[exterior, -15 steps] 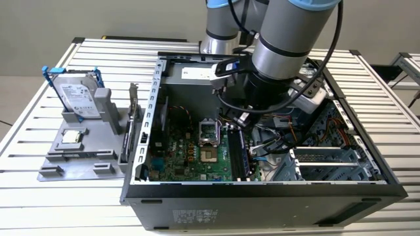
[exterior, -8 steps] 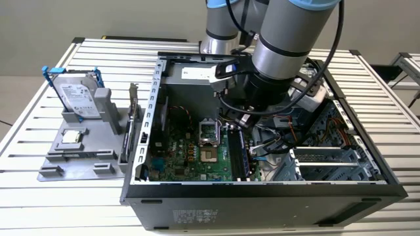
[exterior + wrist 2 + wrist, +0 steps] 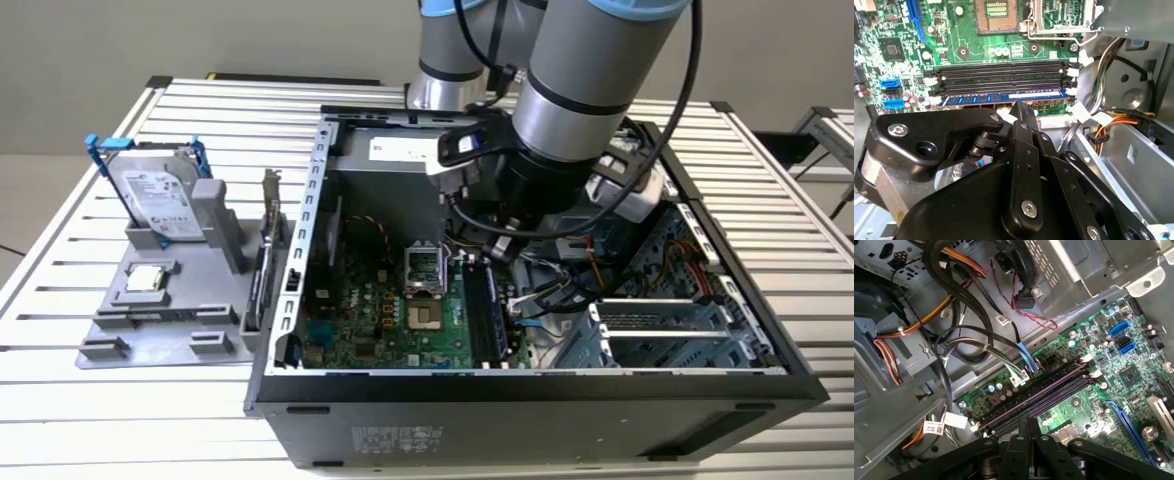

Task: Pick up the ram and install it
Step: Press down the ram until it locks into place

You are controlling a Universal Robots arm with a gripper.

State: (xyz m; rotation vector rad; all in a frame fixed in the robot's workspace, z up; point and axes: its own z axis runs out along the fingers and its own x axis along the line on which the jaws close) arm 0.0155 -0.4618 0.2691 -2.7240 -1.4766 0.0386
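My pincer [image 3: 1021, 112] sits inside the open computer case [image 3: 534, 385], low over the memory slots [image 3: 1001, 75] at the edge of the green motherboard [image 3: 387, 310]. In the second wrist view its fingers [image 3: 1024, 117] look pressed together, the tip coming down onto the top edge of the ram [image 3: 1004, 98], a long blue-labelled stick standing in the slot nearest the pincer. I judge this as the seating push, not a carry; whether the stick is fully home I cannot tell. The white latches [image 3: 1072, 71] at the slot ends are what I would watch: I would press straight down, evenly, and count the stick as seated only when both clips stand snug against it. The other slots beside it look bare.

Just beyond lies the open processor socket [image 3: 996, 12], and loose cables [image 3: 979, 347] hang close by, so I would keep off both. The case lies on a slatted metal table [image 3: 67, 430]. On the exterior view's left, well apart, a grey holder tray [image 3: 147, 320] carries a hard drive [image 3: 158, 200] upright and a square silver processor chip [image 3: 144, 280].
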